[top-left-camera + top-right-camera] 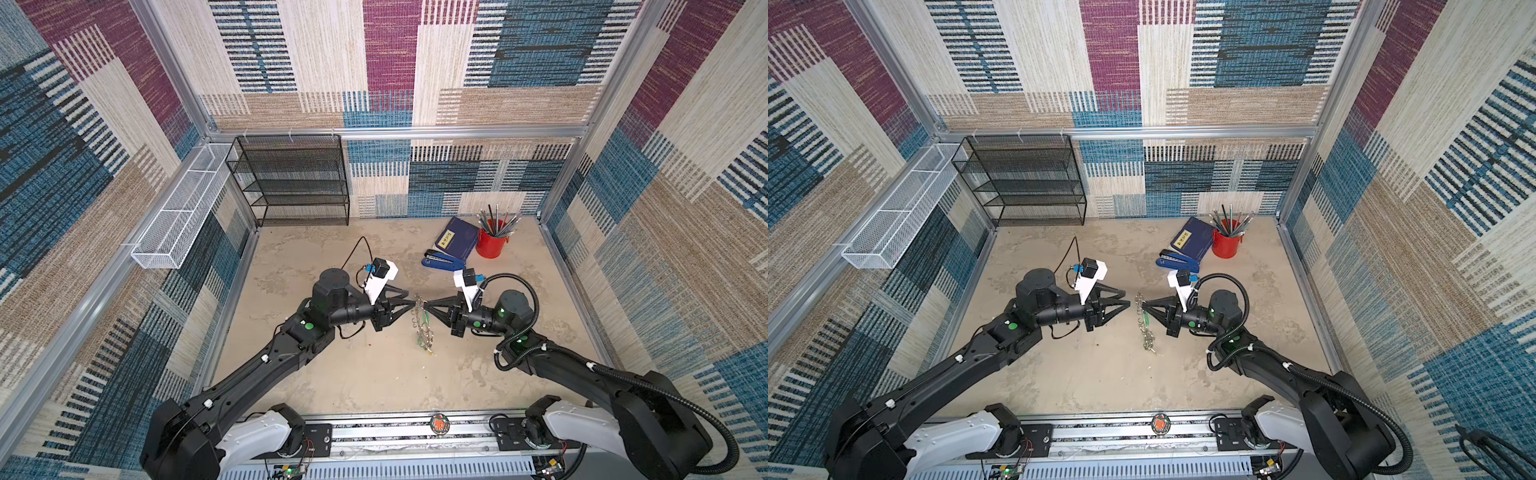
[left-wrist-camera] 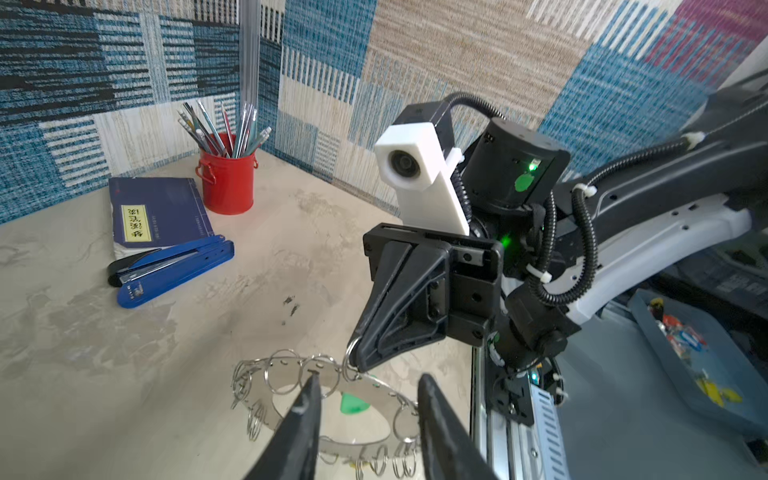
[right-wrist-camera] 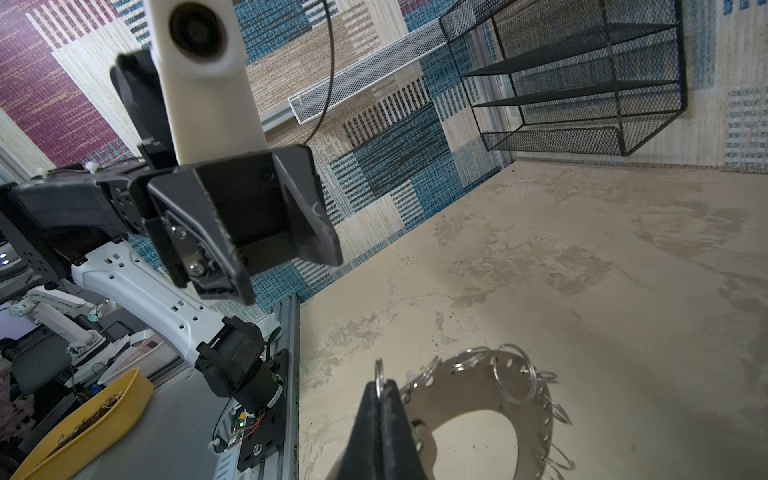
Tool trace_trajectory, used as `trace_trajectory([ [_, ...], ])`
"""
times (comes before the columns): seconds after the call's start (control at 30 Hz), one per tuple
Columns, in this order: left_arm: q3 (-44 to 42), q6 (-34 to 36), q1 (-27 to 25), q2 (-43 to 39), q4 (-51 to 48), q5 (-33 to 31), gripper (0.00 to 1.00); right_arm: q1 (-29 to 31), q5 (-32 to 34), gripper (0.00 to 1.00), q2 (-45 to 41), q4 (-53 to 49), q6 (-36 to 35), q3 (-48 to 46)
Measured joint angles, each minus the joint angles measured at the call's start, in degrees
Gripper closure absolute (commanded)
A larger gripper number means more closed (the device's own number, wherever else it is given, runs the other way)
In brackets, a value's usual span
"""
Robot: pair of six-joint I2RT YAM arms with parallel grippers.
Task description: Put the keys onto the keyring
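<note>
The keyring, a flat grey disc with a big hole and several split rings round its edge, hangs edge-up over mid-table. My right gripper is shut on one split ring at its rim; the left wrist view shows that tip pinching the ring. A key's green tag shows through the hole of the keyring. My left gripper is open just left of the disc, holding nothing.
At the back right lie a blue stapler, a navy book and a red cup of pencils. A black mesh shelf and a white mesh basket stand at the back left.
</note>
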Motion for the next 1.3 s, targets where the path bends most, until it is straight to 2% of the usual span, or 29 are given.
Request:
trace_trajectory([
  [0.2,10.95,10.27,-0.04,3.74,-20.81,0.17,0.62,1.22,-0.72,1.00,-0.63,-0.87,-1.46,0.09],
  [0.4,17.14,16.46,-0.11,8.81,-30.60,0.63,0.65,1.79,-1.75,1.00,-0.66,-0.87,-2.27,0.09],
  [0.73,20.31,19.19,-1.09,13.62,-34.01,2.36,0.70,1.99,-3.19,1.00,-0.22,-0.44,-2.27,0.09],
  [0.93,21.22,19.93,-1.51,15.06,-34.38,3.15,0.77,2.08,-3.23,1.00,-0.17,-0.37,-2.27,0.09],
  [1.3,22.14,20.09,-1.68,16.68,-36.11,3.56,0.84,2.10,-3.28,1.00,-0.17,-0.37,-2.25,0.07],
])
